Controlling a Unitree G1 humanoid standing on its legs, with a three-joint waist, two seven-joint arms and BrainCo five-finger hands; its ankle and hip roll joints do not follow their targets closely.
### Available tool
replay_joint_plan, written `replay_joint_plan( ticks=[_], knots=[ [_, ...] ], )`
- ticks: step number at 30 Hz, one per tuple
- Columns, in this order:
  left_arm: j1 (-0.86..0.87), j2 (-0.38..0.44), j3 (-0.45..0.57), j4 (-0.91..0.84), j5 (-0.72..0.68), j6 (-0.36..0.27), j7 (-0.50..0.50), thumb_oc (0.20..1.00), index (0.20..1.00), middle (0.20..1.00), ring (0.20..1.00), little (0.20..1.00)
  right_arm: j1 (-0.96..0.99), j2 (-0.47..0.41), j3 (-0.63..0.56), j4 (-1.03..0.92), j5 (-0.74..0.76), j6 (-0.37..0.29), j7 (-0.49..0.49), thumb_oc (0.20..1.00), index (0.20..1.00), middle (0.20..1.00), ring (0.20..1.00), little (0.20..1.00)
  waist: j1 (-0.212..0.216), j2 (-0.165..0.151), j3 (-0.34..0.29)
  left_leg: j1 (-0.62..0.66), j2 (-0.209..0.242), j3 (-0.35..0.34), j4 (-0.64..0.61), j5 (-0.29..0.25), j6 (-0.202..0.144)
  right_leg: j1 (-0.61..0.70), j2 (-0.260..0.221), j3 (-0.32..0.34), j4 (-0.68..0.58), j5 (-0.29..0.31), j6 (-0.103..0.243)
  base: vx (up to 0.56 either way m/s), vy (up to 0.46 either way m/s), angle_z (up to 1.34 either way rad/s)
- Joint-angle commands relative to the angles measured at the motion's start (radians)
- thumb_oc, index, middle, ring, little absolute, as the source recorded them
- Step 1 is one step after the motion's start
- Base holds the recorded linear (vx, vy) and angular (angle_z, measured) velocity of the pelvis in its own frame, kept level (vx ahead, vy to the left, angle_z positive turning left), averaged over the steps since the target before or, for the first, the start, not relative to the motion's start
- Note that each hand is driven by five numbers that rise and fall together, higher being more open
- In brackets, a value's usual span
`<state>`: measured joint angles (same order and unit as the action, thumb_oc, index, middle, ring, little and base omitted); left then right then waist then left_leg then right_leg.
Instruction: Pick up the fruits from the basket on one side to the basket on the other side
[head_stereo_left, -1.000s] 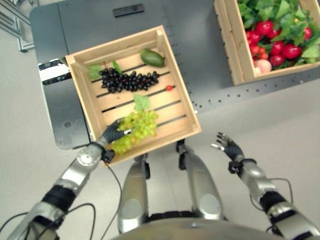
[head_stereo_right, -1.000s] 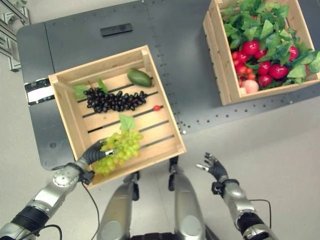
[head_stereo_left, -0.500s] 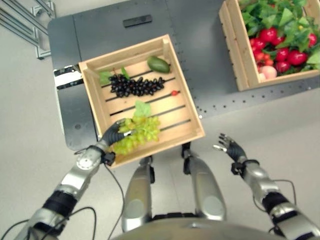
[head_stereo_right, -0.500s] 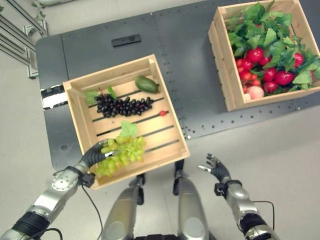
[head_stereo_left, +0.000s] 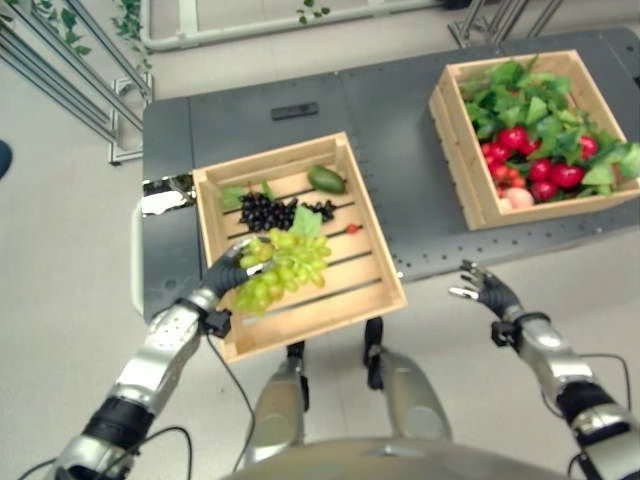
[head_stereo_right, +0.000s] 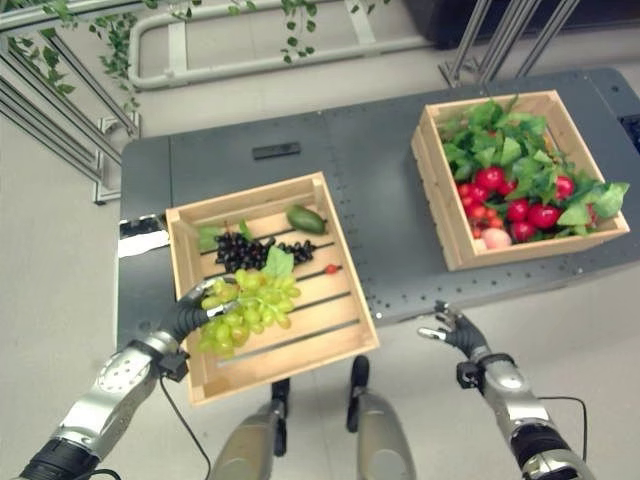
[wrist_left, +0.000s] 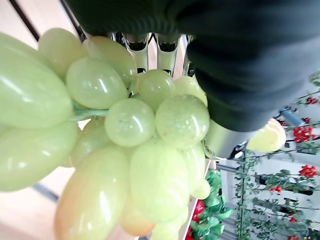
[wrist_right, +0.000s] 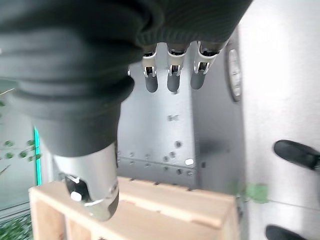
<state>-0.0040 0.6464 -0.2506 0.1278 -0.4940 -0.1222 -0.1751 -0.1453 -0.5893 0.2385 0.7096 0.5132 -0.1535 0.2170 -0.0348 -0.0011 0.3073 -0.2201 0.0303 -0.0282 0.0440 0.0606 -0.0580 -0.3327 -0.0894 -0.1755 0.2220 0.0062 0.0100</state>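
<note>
Left wrist view: green grapes (wrist_left: 115, 150) are clasped by the curled left hand (head_stereo_left: 228, 272) above the near crate (head_stereo_left: 372, 250). A soft, loose, light bunch is judged; holding near the stem suits. The right hand (head_stereo_right: 458, 331) hangs open.

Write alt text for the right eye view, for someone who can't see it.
The robot's left hand grips a bunch of green grapes over a wooden crate holding black grapes and an avocado. A second crate of red fruit and leaves sits to the right; the right hand hangs open.
</note>
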Motion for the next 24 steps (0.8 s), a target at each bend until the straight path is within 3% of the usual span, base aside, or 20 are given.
replay_joint_plan(
  ticks=[1,15,24],
  knots=[
    [0.029,0.021,0.06,-0.096,-0.038,-0.077,-0.024,0.2,0.2,0.2,0.2,0.2,0.008,-0.009,-0.012,-0.042,0.007,-0.036,0.021,1.0,1.0,1.0,1.0,1.0,0.008,-0.041,-0.038,-0.015,-0.068,0.019,0.037,-0.074,0.063,0.037,0.015,-0.015,-0.04,-0.005,0.058,0.0,0.0,0.0],
    [0.059,0.012,0.112,-0.145,-0.053,-0.081,-0.049,0.2,0.2,0.2,0.2,0.2,0.031,-0.068,-0.001,-0.179,0.014,-0.028,0.086,1.0,1.0,1.0,1.0,1.0,0.008,-0.052,-0.089,-0.009,-0.067,0.023,0.023,-0.073,0.066,0.045,0.024,-0.002,-0.066,0.0,0.06,0.0,0.0,0.0],
    [0.034,0.054,0.075,-0.228,-0.12,-0.085,-0.097,0.2,0.2,0.2,0.2,0.2,-0.05,-0.144,0.106,-0.301,0.018,-0.009,0.159,1.0,1.0,1.0,1.0,1.0,0.016,-0.054,-0.132,0.036,-0.069,0.022,0.012,-0.081,0.062,0.09,0.024,-0.004,-0.077,-0.005,0.06,0.02,-0.005,-0.01]
  ],
)
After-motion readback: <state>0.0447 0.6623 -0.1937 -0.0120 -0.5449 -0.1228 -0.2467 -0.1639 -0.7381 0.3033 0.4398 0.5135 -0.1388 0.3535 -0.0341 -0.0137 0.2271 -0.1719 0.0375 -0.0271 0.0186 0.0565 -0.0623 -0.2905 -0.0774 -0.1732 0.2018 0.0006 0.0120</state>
